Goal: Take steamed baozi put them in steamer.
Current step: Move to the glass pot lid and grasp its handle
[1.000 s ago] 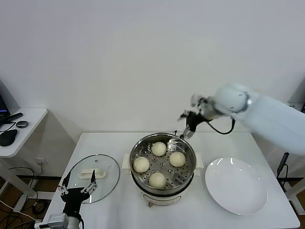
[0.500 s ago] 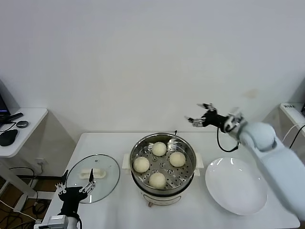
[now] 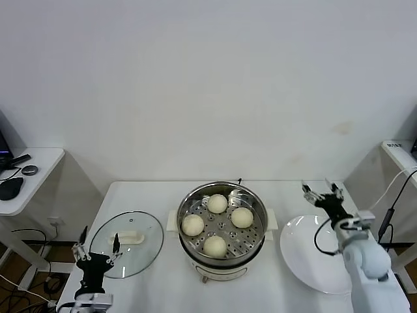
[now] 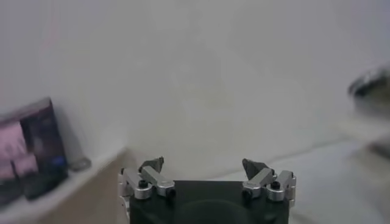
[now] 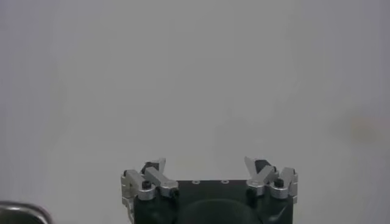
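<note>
Your right gripper (image 3: 323, 190) has swung away from behind the steamer (image 3: 222, 222) and now hangs over the far edge of the flat white plate (image 3: 313, 261), fingers spread wide and holding nothing. Your left gripper (image 3: 98, 248) has slipped lower at the glass lid's (image 3: 127, 242) near rim, also wide open and empty. All four steamed baozi (image 3: 217, 203), smooth, round and cream-white, sit on the perforated floor of the shiny steel basket.
</note>
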Tool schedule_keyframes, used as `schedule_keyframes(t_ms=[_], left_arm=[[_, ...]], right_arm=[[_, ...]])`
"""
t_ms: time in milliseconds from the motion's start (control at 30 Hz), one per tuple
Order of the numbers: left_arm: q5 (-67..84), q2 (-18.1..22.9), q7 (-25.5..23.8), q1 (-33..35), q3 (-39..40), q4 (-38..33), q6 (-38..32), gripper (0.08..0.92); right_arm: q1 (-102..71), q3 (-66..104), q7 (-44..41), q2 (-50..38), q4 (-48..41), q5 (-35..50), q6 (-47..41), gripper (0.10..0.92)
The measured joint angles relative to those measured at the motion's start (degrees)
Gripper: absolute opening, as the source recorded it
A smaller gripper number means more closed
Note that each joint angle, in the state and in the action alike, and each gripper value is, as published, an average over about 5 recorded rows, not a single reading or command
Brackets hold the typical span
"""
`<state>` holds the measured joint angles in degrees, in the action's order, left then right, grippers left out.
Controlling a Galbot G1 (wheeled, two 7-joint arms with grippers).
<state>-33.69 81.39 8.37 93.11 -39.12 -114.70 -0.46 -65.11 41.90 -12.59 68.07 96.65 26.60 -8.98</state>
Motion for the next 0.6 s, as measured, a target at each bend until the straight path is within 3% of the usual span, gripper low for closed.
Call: schedule_keyframes(t_ms=[300, 600], left_arm=[[-28.61, -6.69, -0.47, -3.21, 2.74, 8.17, -0.01, 0.823], [-39.09, -9.01, 1.96, -6.45, 4.18, 15.23, 1.59, 0.823]], right_arm=[[-5.58, 3.87, 1.30, 4.90, 1.32, -2.21, 1.18, 0.823], [-8.77, 5.94, 2.14, 7.15, 1.89, -3.65, 2.00, 0.823]])
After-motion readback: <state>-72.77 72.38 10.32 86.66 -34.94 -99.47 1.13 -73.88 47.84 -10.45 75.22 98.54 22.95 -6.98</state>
